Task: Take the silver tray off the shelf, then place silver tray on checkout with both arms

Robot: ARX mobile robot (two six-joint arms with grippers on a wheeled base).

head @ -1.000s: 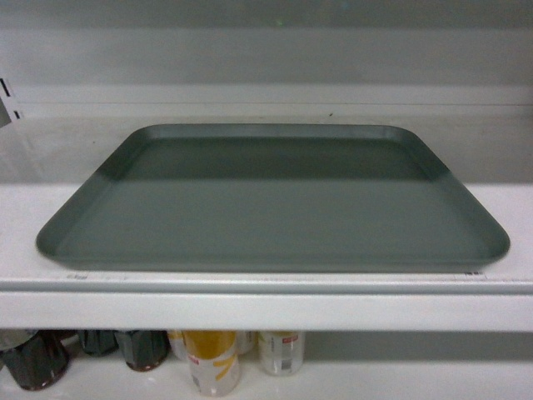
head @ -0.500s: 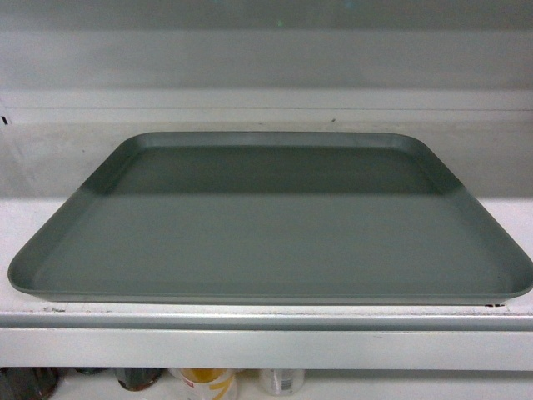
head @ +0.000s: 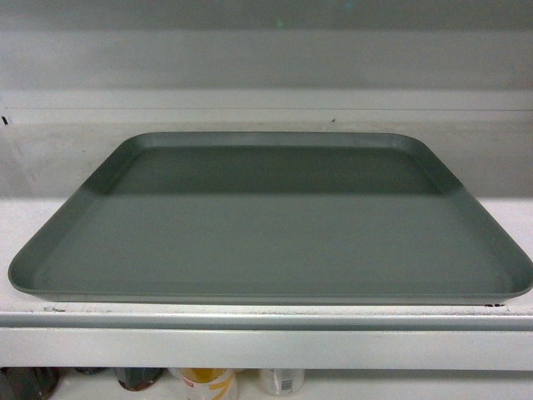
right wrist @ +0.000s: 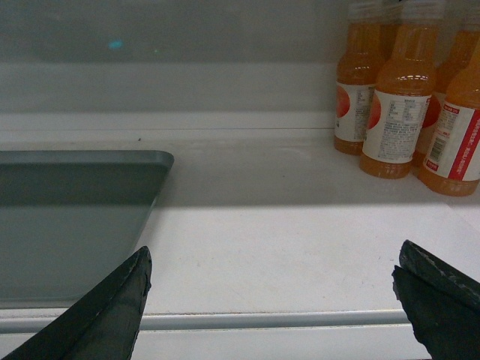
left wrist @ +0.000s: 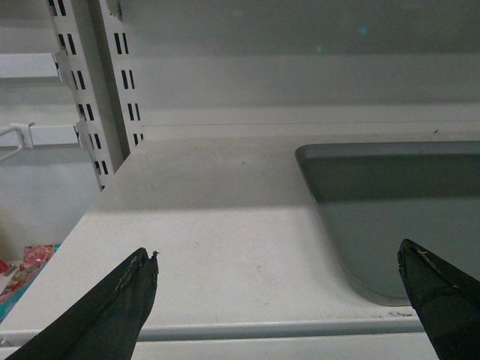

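right wrist view alone shows orange juice bottles [right wrist: 394, 112] beside silver tray [right wrist: 67, 225].

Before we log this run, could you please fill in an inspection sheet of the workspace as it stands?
Surface: white shelf, bare to the left of the tray.
Job's things: silver tray lies flat on the shelf, empty, near its front edge; checkout not in view.
Clutter: orange juice bottles stand upright to the tray's right, apart from it; cans on the lower shelf.
Grippers: left gripper and right gripper open, in front of the shelf edge, holding nothing.
Cables: nothing seen.
Surroundings: slotted shelf upright at the left.
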